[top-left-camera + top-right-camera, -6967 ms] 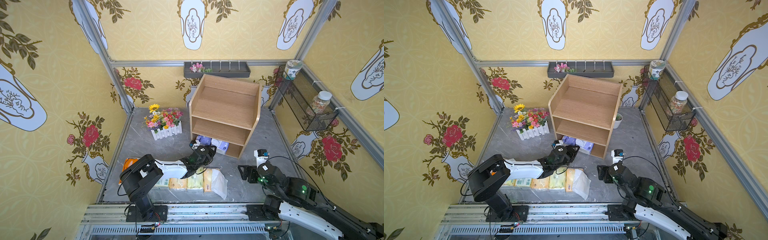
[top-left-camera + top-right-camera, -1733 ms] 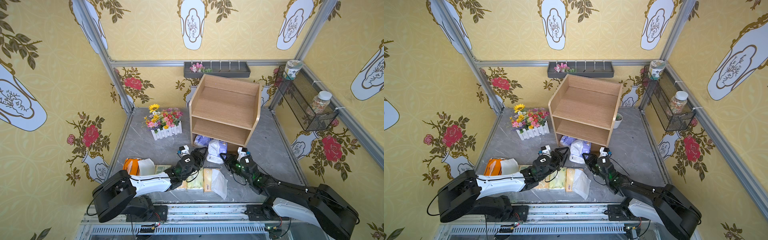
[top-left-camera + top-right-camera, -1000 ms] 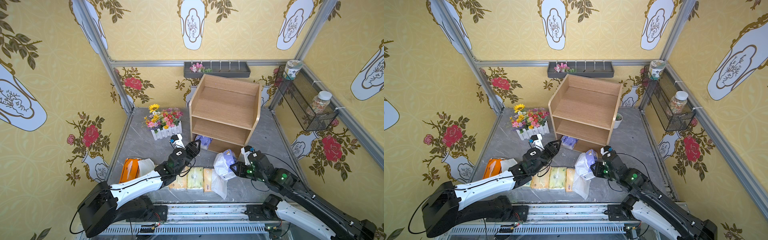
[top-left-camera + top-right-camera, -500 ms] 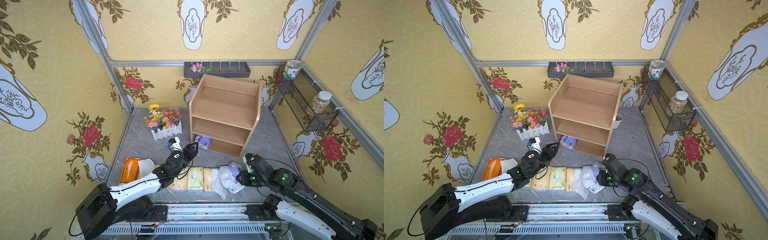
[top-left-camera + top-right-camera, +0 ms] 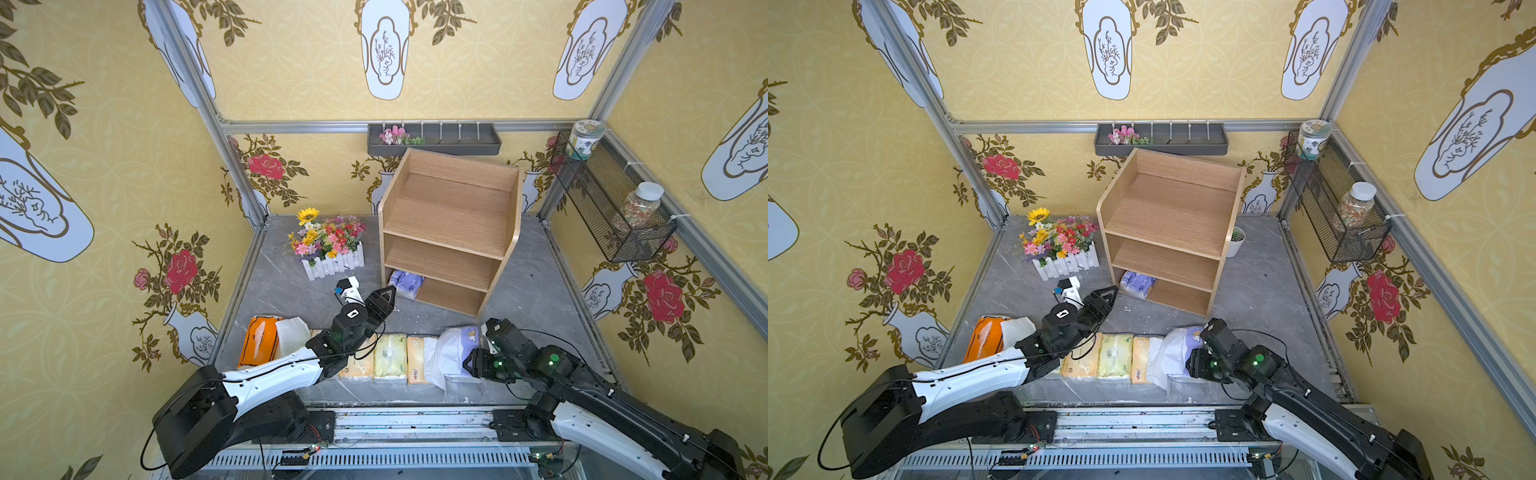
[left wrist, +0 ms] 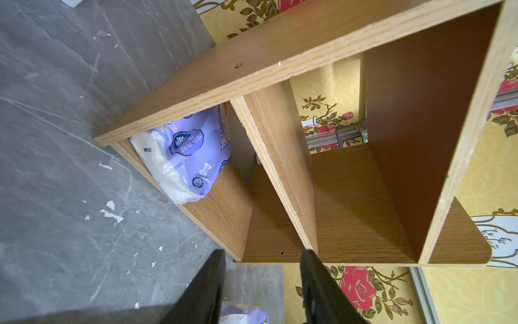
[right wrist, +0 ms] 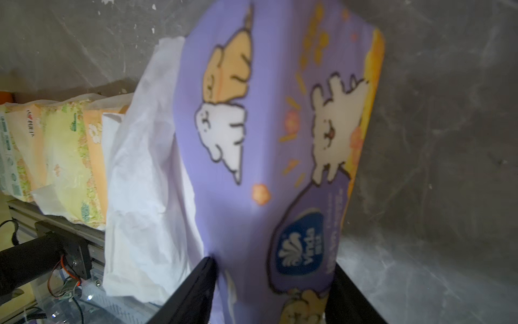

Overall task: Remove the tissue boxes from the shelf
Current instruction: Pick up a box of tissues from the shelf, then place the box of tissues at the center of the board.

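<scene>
Left wrist view: the released left end effector (image 6: pixel 263 252) faces the shelf's (image 6: pixel 280 56) likely soft, slippery lavender pack (image 6: pixel 190 157), best pinched mid-body; the right end effector's (image 7: pixel 273 263) grip is unclear.

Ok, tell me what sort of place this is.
Probably a staged robot test cell dressed as a room: floral wallpaper panels on an aluminium frame, two robot arms on a front rail, and a wooden shelf beside a flower planter.

You're looking at a shelf (image 5: pixel 449 212) of matt, light wood with visible grain, a lavender tissue pack (image 6: pixel 190 157) in glossy, crinkled plastic wrap, a smooth grey marble-look bench (image 5: pixel 282 291), and a black metal mesh basket (image 5: pixel 602 208).
</scene>
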### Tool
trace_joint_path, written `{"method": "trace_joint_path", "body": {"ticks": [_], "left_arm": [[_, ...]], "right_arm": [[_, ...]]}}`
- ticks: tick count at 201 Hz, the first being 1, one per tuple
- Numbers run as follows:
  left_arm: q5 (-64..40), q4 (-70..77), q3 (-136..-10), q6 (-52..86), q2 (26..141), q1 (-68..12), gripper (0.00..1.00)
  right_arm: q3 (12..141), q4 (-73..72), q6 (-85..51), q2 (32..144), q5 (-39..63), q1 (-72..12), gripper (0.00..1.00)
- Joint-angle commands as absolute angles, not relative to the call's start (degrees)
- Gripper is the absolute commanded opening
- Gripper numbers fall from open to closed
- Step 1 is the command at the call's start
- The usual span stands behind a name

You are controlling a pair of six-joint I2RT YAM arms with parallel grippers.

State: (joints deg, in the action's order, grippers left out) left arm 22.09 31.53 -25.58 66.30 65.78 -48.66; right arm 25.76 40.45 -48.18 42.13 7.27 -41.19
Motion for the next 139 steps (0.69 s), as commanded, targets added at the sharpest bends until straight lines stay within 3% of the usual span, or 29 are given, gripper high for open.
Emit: {"method": "trace_joint_path", "body": {"ticks": [1,56,83,139], "left_arm": [[21.9,33.0,-25.2,66.4,65.9,-48.6,0.49],[21.4,33.9,-25.1,66.8,66.6,-48.6,0.49],[21.3,34.1,-24.9,66.7,66.5,-48.6,0.49],[21.1,35.6,-22.9,68.2,66.4,-48.6,0.49]], "right_arm": [[26.5,39.9,-48.7,42.1,4.8,-41.3,0.74],[29.9,48.4,-51.7,41.2,-6.4,-41.3,0.99],[30.1,46.7,-52.4,39.7,-8.3,-41.2,0.99],[24.5,27.9,-50.5,41.9,-5.1,-41.0,1.00]]}}
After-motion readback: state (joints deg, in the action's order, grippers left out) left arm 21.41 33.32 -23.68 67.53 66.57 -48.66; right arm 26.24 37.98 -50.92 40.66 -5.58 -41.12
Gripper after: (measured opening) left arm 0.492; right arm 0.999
